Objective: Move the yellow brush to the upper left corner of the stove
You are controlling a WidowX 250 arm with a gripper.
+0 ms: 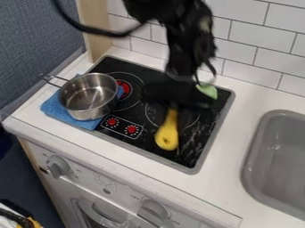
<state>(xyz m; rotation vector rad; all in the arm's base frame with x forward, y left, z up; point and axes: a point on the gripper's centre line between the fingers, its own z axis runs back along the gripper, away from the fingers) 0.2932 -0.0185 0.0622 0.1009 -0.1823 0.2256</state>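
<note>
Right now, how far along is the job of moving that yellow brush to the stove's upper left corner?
Done, it seems: the claw is at the brush's upper end. In hand: whether it grips the brush, I can't tell. Left: the brush is over the stove's right half, so it still needs to reach that corner.

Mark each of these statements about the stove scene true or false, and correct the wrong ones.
1. The metal pot rests on a blue cloth. True.
2. The yellow brush is already at the stove's upper left corner. False: the brush is in the lower part of the stove, right of the red knobs.
3. The gray sink is right of the stove. True.
4. The claw is over the sink. False: the claw is over the stove, at the brush's upper end.
</note>
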